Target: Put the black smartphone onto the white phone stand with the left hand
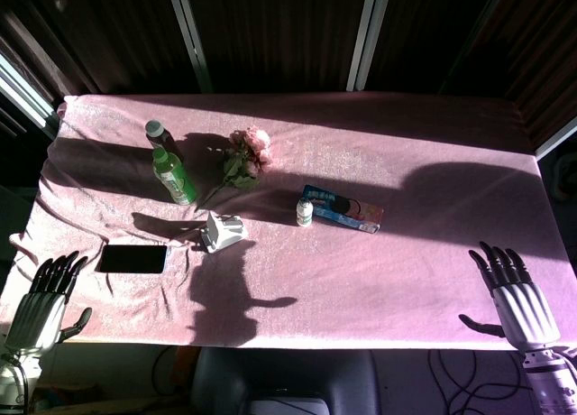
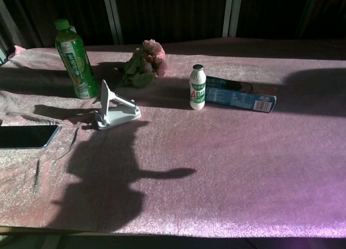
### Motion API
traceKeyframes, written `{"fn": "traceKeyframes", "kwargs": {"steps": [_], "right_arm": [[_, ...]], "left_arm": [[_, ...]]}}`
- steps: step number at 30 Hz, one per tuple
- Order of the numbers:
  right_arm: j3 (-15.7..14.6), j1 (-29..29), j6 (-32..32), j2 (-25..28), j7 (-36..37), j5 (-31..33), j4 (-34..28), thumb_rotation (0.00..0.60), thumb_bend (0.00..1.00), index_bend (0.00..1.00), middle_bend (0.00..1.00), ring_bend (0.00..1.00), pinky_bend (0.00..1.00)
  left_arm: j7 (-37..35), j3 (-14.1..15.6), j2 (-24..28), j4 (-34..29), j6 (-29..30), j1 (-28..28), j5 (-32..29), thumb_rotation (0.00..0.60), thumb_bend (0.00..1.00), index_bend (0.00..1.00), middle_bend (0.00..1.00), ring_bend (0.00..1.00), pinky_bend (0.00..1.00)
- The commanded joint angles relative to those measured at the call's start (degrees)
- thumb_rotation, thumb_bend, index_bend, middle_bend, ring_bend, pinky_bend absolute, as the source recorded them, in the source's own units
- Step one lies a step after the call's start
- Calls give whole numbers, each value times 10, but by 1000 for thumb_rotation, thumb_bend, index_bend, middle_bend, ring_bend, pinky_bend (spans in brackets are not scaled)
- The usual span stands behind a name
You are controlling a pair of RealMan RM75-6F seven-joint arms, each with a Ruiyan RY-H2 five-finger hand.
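My left hand [image 1: 41, 299] is wide, holding nothing; the flat black smartphone [image 1: 132, 259] lies at its one o'clock and could slip off the tilted white plastic stand [image 1: 221, 231]

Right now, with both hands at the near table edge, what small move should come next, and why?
Probably the left hand should reach forward and to its right, over the black smartphone. The phone lies flat on the pink cloth, untouched, just ahead of that hand, whose fingers are apart and hold nothing. The white phone stand sits just beyond the phone, unoccupied. The right hand rests far off.
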Motion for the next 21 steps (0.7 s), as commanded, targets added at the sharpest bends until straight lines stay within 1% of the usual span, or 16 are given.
{"fn": "traceKeyframes", "kwargs": {"steps": [1, 4, 6, 8, 9, 11, 12, 15, 17, 21], "right_arm": [[-1, 0, 0, 1, 2, -2, -1, 600, 128, 0, 0, 0, 0], [-3, 0, -1, 1, 2, -4, 0, 600, 128, 0, 0, 0, 0], [-4, 1, -3, 2, 3, -6, 0, 600, 128, 0, 0, 0, 0], [-5, 2, -5, 3, 5, -8, 1, 600, 128, 0, 0, 0, 0], [-6, 3, -6, 3, 5, -9, 1, 600, 128, 0, 0, 0, 0], [-7, 4, -9, 4, 7, -11, 0, 600, 128, 0, 0, 0, 0], [-8, 5, -10, 5, 9, -14, -1, 600, 128, 0, 0, 0, 0], [-9, 8, -11, 5, 11, -20, 0, 600, 128, 0, 0, 0, 0], [-10, 9, -15, 7, 15, -20, 0, 600, 128, 0, 0, 0, 0], [-11, 13, -18, 10, 24, -24, 0, 600, 128, 0, 0, 0, 0]], "left_arm": [[1, -1, -2, 0, -6, -2, 2, 600, 325, 0, 0, 0, 0], [5, -1, -7, -4, -36, -18, 5, 600, 325, 0, 0, 0, 0], [16, -1, -6, -12, -78, -40, 5, 600, 326, 0, 4, 0, 0], [38, -4, 0, -28, -133, -66, -14, 600, 327, 0, 31, 0, 0], [60, -10, 3, -39, -170, -85, -34, 600, 327, 0, 47, 0, 0], [108, -25, 1, -53, -214, -110, -76, 600, 327, 0, 66, 0, 0], [149, -35, -5, -58, -232, -125, -102, 600, 327, 0, 67, 0, 0], [241, -55, -27, -65, -258, -153, -176, 600, 327, 0, 43, 0, 0], [307, -68, -48, -67, -275, -179, -242, 600, 327, 0, 18, 0, 0], [370, -83, -74, -55, -293, -218, -332, 600, 327, 0, 0, 0, 0]]}}
